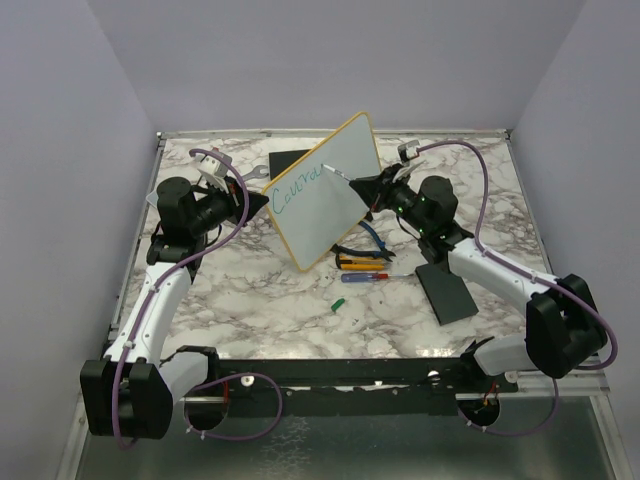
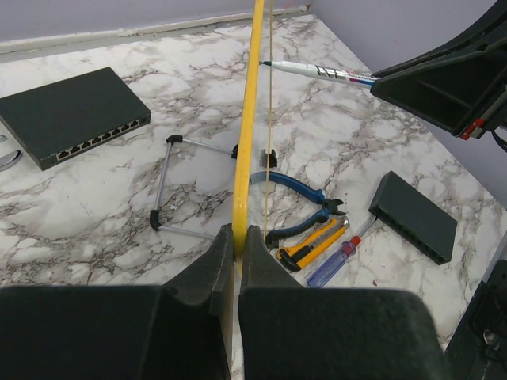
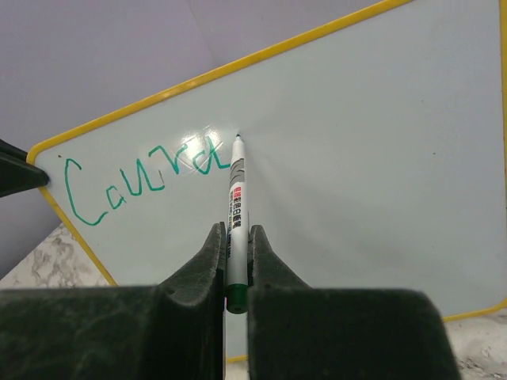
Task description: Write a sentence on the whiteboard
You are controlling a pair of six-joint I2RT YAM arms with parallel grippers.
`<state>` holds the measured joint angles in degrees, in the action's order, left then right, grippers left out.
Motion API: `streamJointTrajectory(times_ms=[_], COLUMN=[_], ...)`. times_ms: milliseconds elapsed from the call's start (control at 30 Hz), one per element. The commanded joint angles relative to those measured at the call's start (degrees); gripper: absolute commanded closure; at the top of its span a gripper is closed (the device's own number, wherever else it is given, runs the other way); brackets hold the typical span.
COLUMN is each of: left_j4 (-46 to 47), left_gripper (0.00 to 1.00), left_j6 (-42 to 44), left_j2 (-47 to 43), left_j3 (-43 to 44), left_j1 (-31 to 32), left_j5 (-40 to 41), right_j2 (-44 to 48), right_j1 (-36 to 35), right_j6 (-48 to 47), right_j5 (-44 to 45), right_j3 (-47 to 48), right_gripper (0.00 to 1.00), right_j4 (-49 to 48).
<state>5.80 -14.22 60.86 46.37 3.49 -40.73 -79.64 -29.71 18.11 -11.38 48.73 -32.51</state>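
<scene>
Reading roughly "Coura", the teal sentence on the whiteboard.

The left arm and right arm are built of white link shells joined by black housings. A purple cable is strung along each. The left gripper and right gripper are fitted with matte black, wedge-shaped fingers.

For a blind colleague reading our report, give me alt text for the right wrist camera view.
The right gripper pinches a marker with its tip against a yellow-rimmed whiteboard, at the end of teal cursive letters reading roughly "Coura". The rest of the board is blank.
</scene>
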Motion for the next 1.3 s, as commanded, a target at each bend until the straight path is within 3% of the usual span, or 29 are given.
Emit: streamJointTrajectory(times_ms=[0,433,1267], left_j4=[1.38,1.33,1.35], left_gripper=[1.0,1.0,1.0], left_j6=[1.34,1.37,1.31], left_j2=[-1.36,-1.27,-1.18], left_j3=[-0.41,-0.43,-0.42], left_j1=[-0.12,-0.06,-0.13], left_j5=[-1.11,-1.11,-1.18], right_j2=[-1.08,-0.92,-0.95], right_j1=[-0.13,-0.17,-0.15], right_j6=[-1.21,-1.91,-2.35], right_j5=[-1.26,-4.29,2.86], right_j3=[2.08,-0.54,0.63], right_gripper=[0.99,0.99,0.99], right_j4=[-0.5,1.08,2.6])
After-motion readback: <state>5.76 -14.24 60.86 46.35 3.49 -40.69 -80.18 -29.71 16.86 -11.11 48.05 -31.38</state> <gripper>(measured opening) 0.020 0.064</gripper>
